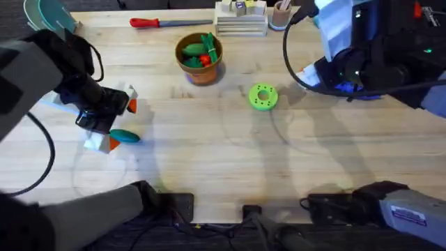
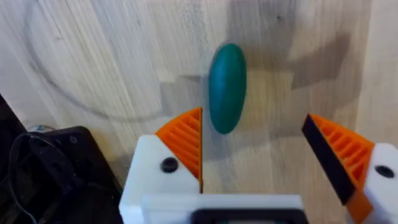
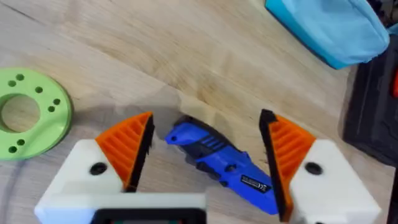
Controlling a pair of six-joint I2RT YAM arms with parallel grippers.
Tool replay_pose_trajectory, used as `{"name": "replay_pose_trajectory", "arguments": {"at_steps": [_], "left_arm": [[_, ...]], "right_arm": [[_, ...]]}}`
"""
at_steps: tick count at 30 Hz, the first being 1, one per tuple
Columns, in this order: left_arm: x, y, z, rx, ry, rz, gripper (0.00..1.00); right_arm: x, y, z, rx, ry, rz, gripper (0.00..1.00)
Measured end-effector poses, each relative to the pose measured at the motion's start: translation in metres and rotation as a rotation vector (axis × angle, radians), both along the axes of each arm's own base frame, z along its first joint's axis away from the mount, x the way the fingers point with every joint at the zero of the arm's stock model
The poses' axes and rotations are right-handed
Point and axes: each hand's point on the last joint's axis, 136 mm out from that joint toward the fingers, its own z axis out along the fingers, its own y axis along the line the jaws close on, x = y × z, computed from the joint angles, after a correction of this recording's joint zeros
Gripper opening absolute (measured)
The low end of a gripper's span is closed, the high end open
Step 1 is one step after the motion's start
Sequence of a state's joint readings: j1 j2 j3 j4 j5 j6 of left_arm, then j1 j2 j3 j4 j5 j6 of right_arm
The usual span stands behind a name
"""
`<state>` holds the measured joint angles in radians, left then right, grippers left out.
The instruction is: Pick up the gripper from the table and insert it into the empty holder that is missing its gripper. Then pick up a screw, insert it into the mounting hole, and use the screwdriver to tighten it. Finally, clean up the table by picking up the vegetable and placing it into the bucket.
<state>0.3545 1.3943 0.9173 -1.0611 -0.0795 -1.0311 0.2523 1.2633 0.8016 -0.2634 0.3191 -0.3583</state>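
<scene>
At left of the overhead frame, the left gripper (image 1: 111, 125) hangs open over the teal vegetable (image 1: 125, 136); judgement: centre the fingers astride it, then descend. Upper centre stands the bucket (image 1: 200, 57). At right, the right gripper (image 3: 205, 158) is open over the blue utility knife.

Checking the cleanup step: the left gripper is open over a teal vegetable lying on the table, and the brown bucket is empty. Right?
Not quite. The bucket already holds green and red vegetables, as the overhead view shows. The rest stands: the left gripper is open over the teal vegetable on the table.
</scene>
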Motion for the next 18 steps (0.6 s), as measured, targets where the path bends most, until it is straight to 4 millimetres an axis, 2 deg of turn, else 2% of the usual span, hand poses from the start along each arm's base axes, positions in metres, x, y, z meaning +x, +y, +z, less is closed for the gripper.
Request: {"name": "replay_pose_trajectory", "arguments": {"at_steps": [10,18], "left_arm": [[-0.008,0.007,-0.029,-0.022,0.13,0.005,0.989],[-0.01,0.014,-0.031,0.014,0.154,-0.01,0.809]], "right_arm": [[-0.001,0.0,-0.001,-0.001,0.005,0.0,0.993],[-0.001,0.0,-0.001,-0.001,0.006,0.0,0.992]]}}
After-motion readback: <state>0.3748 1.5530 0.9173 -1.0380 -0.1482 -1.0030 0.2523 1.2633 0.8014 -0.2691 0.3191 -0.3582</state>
